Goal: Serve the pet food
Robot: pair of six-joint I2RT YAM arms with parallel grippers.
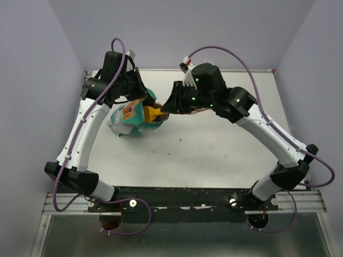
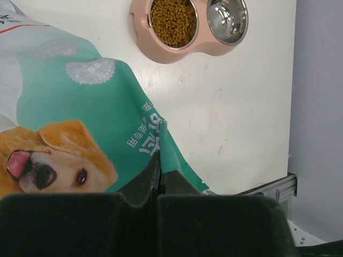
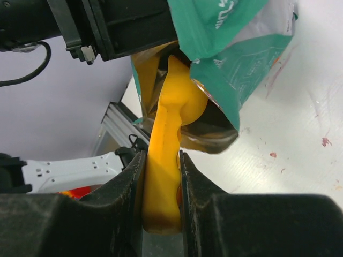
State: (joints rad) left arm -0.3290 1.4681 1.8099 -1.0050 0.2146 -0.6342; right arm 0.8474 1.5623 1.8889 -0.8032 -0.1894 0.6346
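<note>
Two claws, both clamped: my left claw [image 2: 159, 181] pinches the rim of the bag [image 2: 91, 107], and my right claw [image 3: 161, 179] grips the scoop [image 3: 172, 101] by its handle. The scoop's long axis runs straight ahead of the right claw, with its head inside the bag mouth (loaded or not, I cannot tell). Pet food [image 2: 172, 21] fills one cup of the dish [image 2: 143, 33], well ahead of the left claw across the white table [image 2: 241, 118]. I judge the right arm nearer it, with room to swing.

Position of left gripper [image 2: 159, 179]: 11 o'clock, jaws clamped. Position of right gripper [image 3: 161, 176]: 12 o'clock, aimed toward 9 o'clock, jaws clamped.
</note>
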